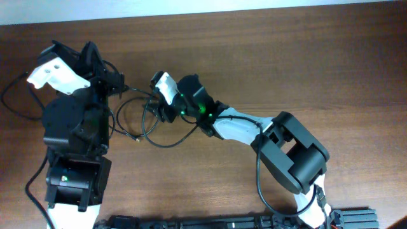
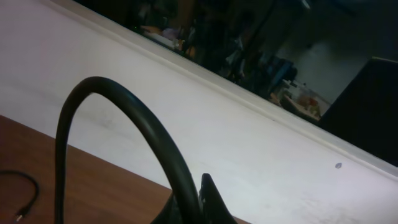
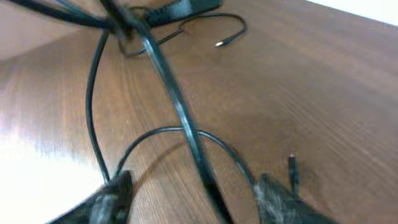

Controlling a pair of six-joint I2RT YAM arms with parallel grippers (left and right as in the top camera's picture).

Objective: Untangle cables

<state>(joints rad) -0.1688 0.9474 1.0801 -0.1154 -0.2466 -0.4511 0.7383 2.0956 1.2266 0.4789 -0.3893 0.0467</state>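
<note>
**Beside the tangle of thin black flexible cables (image 3: 127, 28), the right claw (image 3: 193, 186) stands released**

The right claw is not clenched. Its two dark fingers (image 3: 115, 190) stand apart, and one thin black strand (image 3: 186, 134) passes through the gap. As far as the blurred wrist view shows, it touches neither finger. I judge that the claw is placed like this to take this one strand alone, because here it runs free of the others.

Further up the same strand is the tangle, where several cords cross. The knot seems a little lifted, and loose loops spread from it on the brown wooden table (image 1: 286, 57). On the side of the tangle nearest to the right claw, a small metal-tipped plug (image 3: 291, 167) lies flat on the wood, so I think this end at least is already free.

On the opposite side of the tangle, the left claw (image 1: 119, 84) is clenched. In the overhead view one cord leads from the tangle towards its tip. It is probably pinched there to anchor the knot while the other claw pulls, but I cannot tell for certain that it is held. The left wrist camera shows mostly the pale wall (image 2: 249, 155) and a black cord arching up close to the camera, with another short piece of cord low at the edge.
</note>
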